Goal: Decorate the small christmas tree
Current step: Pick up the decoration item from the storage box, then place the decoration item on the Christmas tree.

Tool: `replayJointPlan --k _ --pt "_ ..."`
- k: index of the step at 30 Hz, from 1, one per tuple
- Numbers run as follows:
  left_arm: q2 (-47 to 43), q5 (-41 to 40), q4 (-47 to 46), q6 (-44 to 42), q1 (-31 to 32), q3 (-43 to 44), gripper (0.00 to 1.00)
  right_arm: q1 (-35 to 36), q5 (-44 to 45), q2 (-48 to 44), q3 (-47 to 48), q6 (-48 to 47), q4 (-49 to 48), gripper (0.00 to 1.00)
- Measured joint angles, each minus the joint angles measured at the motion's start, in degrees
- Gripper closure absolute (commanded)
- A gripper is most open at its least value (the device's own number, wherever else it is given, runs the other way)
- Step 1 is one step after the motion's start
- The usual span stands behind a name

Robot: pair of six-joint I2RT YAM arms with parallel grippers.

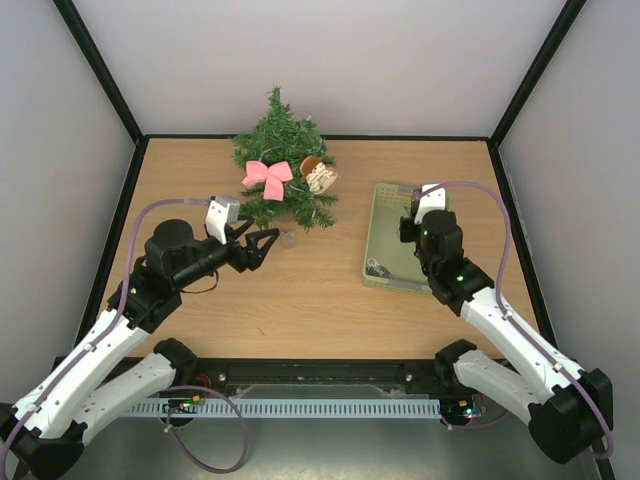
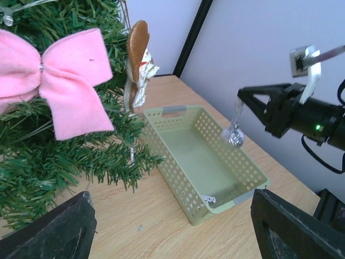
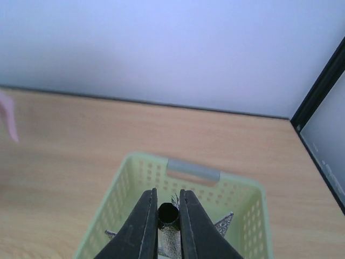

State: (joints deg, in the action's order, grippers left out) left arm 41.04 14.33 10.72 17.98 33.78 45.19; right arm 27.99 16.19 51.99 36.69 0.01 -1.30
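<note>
— Over the pale green basket (image 1: 388,205), right of centre in the top view, the right gripper (image 3: 168,202) pinches a silver ornament (image 2: 233,136) by its cap; that thin hold could slip mid-carry.

— The left gripper (image 1: 268,243) gapes empty beside the small christmas tree (image 1: 280,150), upper centre: bushy, dark green, pink bow (image 1: 267,178) attached.
</note>
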Motion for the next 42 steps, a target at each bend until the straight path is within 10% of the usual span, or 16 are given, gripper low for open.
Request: replayJointPlan --k 20,42 --pt "22.97 -5.42 -11.06 0.44 15.96 12.81 0.39 0.00 -14.47 0.61 19.50 13.20 18.60 0.92" --pt "44.59 0.11 -17.70 -1.07 16.57 24.52 0.49 0.00 -23.50 -2.93 19.93 16.61 20.37 0.91"
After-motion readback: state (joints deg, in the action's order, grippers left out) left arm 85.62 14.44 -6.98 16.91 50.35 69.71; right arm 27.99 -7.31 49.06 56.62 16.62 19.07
